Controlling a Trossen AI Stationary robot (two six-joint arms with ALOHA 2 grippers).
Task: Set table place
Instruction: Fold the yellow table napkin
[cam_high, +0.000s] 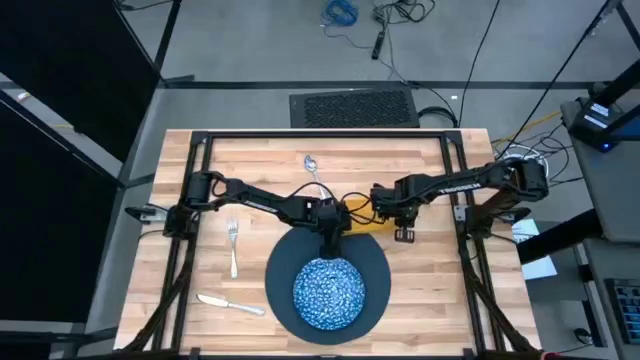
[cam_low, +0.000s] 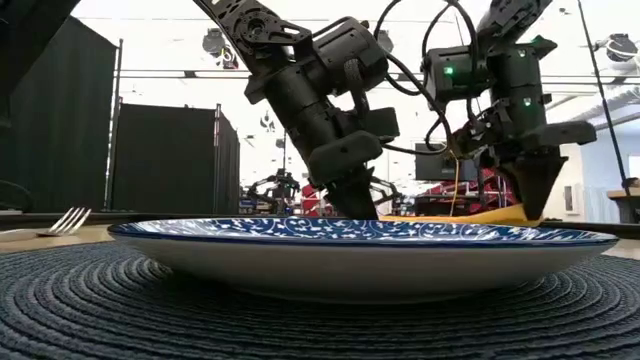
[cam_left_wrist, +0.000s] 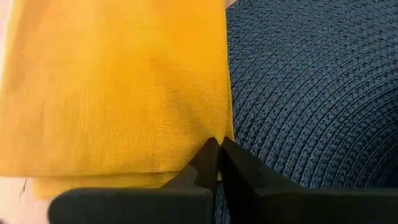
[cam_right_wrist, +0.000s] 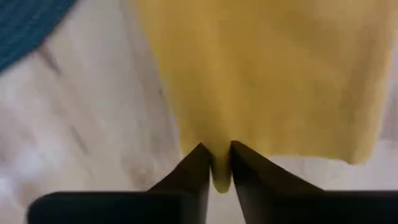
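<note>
A mustard-yellow napkin (cam_high: 360, 211) lies at the table's (cam_high: 250, 170) middle, just past a round dark blue woven mat (cam_high: 375, 262). On the mat stands a speckled blue-and-white dish (cam_high: 328, 292). My left gripper (cam_high: 333, 232) is shut on the napkin at its end by the mat. My right gripper (cam_high: 403, 225) is shut on the napkin's other end. A fork (cam_high: 233, 245) and a knife (cam_high: 230, 303) lie on the wood to the left of the mat. A spoon (cam_high: 313, 170) lies near the far edge. My left gripper pinches the napkin's edge (cam_left_wrist: 214, 138) between its two fingers, right where the cloth meets the mat (cam_left_wrist: 311, 93). The fingers (cam_low: 355, 205) come from above, pointing down. A second layer shows under the top one near the fingers. My right gripper pinches the napkin's edge (cam_right_wrist: 216, 163) between its two fingers, and the cloth bunches into a small fold there. The fingers (cam_low: 535, 200) come from above, pointing down. The napkin (cam_low: 470, 214) spreads low over the wood away from them.
A black metal frame (cam_high: 325, 136) runs around the tabletop. A dark grille (cam_high: 352, 107) lies beyond the far edge. Bare wood shows to the right of the mat and at the far left.
</note>
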